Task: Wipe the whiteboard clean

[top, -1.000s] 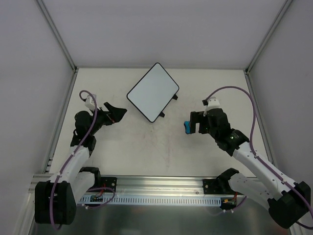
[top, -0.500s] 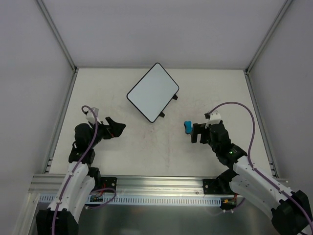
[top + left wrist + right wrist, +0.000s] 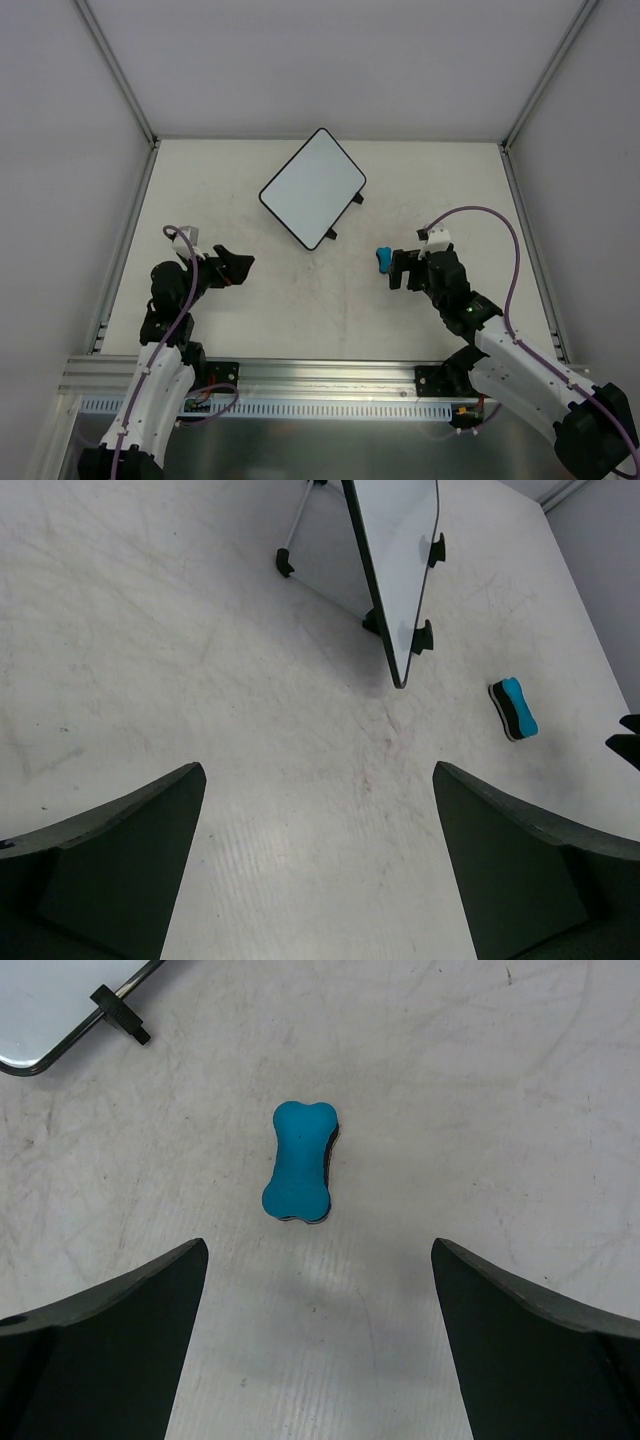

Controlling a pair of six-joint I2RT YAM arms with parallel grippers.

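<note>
The whiteboard (image 3: pixel 312 187) stands tilted at the back middle of the table, white with a thin black rim and small black tabs; no marks show on it. It also shows in the left wrist view (image 3: pixel 395 565) and a corner in the right wrist view (image 3: pixel 55 1010). A small blue eraser (image 3: pixel 382 259) lies on the table right of the board; it also shows in the right wrist view (image 3: pixel 299 1161) and the left wrist view (image 3: pixel 513 708). My right gripper (image 3: pixel 400 270) is open and empty, just right of the eraser. My left gripper (image 3: pixel 238 266) is open and empty, left of the board.
Grey walls and metal posts (image 3: pixel 120 75) enclose the table on three sides. A metal rail (image 3: pixel 320 375) runs along the near edge between the arm bases. Purple cables (image 3: pixel 480 215) loop over both arms.
The right gripper drew back toward its base. The left arm also pulled back toward the near edge. The eraser still lies on the table.
</note>
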